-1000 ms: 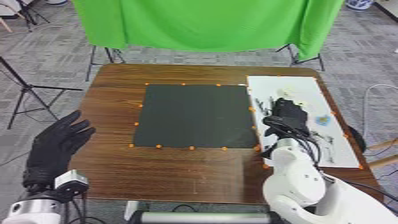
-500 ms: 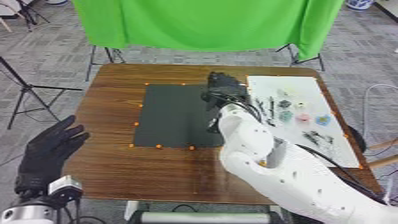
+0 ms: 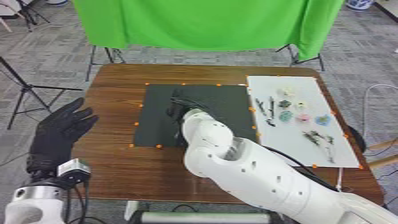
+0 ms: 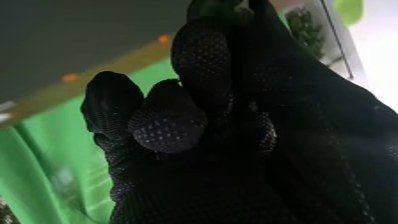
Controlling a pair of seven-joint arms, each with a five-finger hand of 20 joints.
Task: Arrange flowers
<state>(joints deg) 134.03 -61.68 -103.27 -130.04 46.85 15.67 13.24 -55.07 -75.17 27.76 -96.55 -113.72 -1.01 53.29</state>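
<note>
Holding right hand (image 3: 183,105) over dark mat (image 3: 155,122), curled, perhaps pinching a stem (image 4: 242,5); keeping left hand (image 3: 57,134) loosely spread.

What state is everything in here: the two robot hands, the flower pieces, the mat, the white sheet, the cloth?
Left robot hand: open, at the table's left edge.
Right robot hand: over the dark mat; unclear whether it holds anything.
Pink flower head: lying on the white sheet.
Leafy stems: lying loose there too.
Dark mat: flat.
White sheet: flat.
Green cloth: hanging.
</note>
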